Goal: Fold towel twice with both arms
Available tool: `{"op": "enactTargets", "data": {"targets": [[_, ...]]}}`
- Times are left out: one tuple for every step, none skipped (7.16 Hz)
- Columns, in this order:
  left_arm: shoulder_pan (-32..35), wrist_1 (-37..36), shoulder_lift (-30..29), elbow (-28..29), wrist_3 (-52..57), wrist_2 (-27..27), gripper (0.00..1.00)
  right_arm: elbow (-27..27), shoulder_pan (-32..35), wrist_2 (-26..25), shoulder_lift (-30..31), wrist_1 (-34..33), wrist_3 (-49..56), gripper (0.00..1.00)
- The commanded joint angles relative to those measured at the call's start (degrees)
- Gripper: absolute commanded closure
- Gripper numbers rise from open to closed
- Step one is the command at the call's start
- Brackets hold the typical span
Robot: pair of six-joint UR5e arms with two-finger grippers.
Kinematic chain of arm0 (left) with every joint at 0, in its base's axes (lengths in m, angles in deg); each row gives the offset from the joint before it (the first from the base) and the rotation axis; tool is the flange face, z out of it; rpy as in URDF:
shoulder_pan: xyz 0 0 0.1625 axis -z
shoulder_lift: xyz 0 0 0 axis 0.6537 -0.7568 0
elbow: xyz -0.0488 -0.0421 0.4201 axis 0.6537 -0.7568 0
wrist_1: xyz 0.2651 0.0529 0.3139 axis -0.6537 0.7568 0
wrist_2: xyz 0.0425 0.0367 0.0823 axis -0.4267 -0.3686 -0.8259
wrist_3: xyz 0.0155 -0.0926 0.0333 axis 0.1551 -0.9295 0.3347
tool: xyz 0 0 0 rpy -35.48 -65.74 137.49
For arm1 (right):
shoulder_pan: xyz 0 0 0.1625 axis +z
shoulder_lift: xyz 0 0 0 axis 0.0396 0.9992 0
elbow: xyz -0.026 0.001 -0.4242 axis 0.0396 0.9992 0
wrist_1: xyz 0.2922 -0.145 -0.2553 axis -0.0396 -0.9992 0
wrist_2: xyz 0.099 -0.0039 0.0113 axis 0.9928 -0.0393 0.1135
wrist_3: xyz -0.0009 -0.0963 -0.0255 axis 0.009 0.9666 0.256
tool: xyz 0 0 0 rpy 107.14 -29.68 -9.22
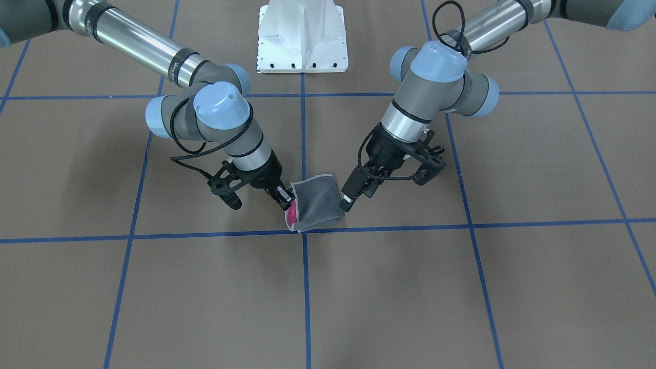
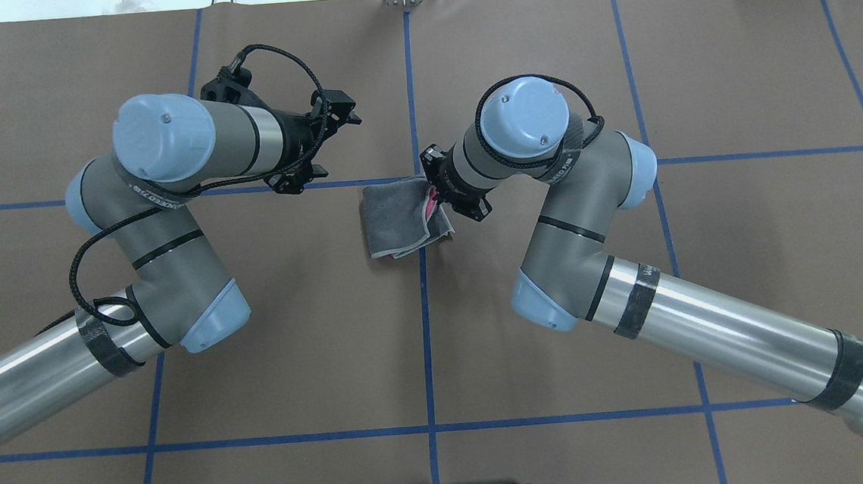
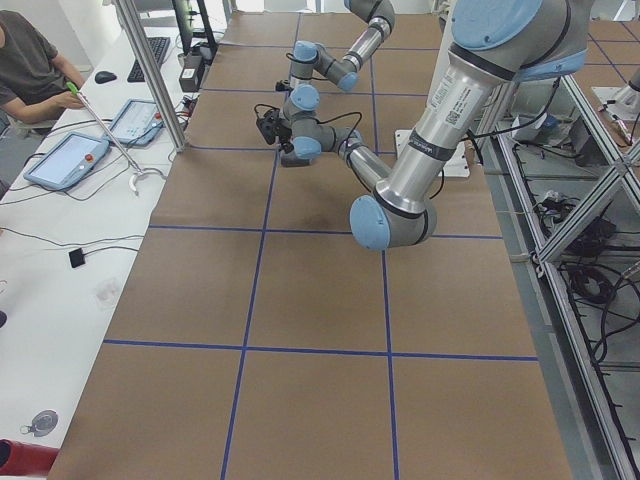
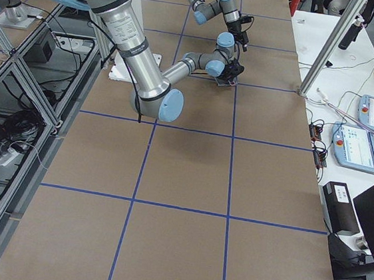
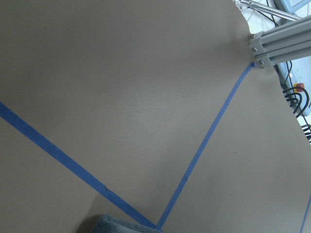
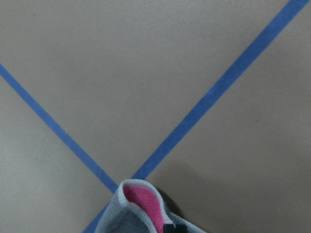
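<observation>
Two arms: the right arm and the left arm lean in over the brown table. They meet from opposite sides at the crossing of blue tape lines in its middle.
Towel: it sits right at that crossing, on the robot's side of it. It is folded over with the dark grey face outward and pale edging round it, and a bit of pink shows at one end.
Right gripper: clamped on the towel's pink-showing end, on the right arm's side of the crossing. Its wrist camera shows that end curled up, pink inside, just by the tape.
Left gripper: at the towel's opposite end, raised well above the table and holding nothing. From across the table its two fingers look parted. Neither tip touches the cloth.
Left wrist view: mostly bare table and tape, with a grey corner of the towel at the bottom edge near the crossing.
Pedestal: white and bolted down, well back from the crossing on the robot's side.
Person: seated at a side desk, far from the crossing.
</observation>
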Motion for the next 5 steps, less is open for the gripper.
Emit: {"op": "enactTargets", "data": {"targets": [[-0.1, 0.0, 0.0, -0.2, 0.0, 0.0, 0.0, -1.1, -1.1, -0.1, 0.0, -1.0, -0.7, 1.0], [-0.2, 0.0, 0.0, -0.1, -0.1, 0.0, 0.0, -1.0, -1.7, -0.3, 0.5, -0.9, -0.5, 1.0], [-0.2, 0.0, 0.0, -0.1, -0.1, 0.0, 0.0, -1.1, -1.8, -0.2, 1.0, -0.7, -0.4, 1.0], [-0.2, 0.0, 0.0, -0.2, -0.2, 0.0, 0.0, -1.2, -1.9, -0.3, 1.3, -0.6, -0.4, 1.0], [-0.3, 0.0, 0.0, -0.1, -0.2, 0.0, 0.0, -1.2, -1.9, -0.5, 1.2, -0.6, -0.2, 0.01]]}}
